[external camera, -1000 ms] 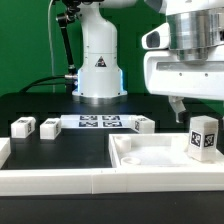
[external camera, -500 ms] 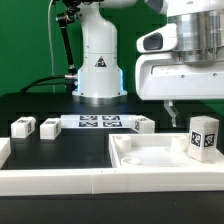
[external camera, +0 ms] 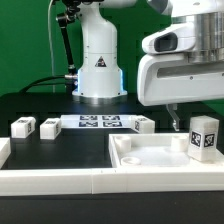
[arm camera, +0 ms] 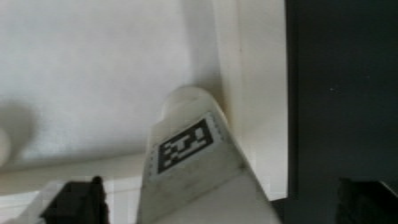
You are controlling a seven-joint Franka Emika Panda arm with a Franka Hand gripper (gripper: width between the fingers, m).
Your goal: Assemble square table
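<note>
**Tool open over upright leg in tabletop**

Tool state: jaws spread wide, nothing gripped. In the wrist view both dark fingertips flank the upright leg, one on each side. Each stands apart from it with a visible gap.

Edges: the upright leg stands inside the tray-like tabletop, just beside its raised rim. Beyond that rim the wrist view shows bare black surface. In the exterior view the leg sits at the end of the tray toward the exterior view's right, with its tag facing the camera. From the leg toward the exterior view's left, the tray floor is open white plastic. One finger of the tool hangs above that open floor, near the leg but clear of it.

Surface: black. The tabletop lies at the front, on the exterior view's right, just behind the long white border wall. Whether the two touch cannot be told. Two loose legs sit side by side toward the exterior view's left. A third block sits just behind the tabletop's far rim. The marker board lies flat between the pair and the third block. A broad band of open black surface runs from these parts forward to the border wall.

Room: the white robot base stands behind the marker board. Black cables run on the side toward the exterior view's left.
</note>
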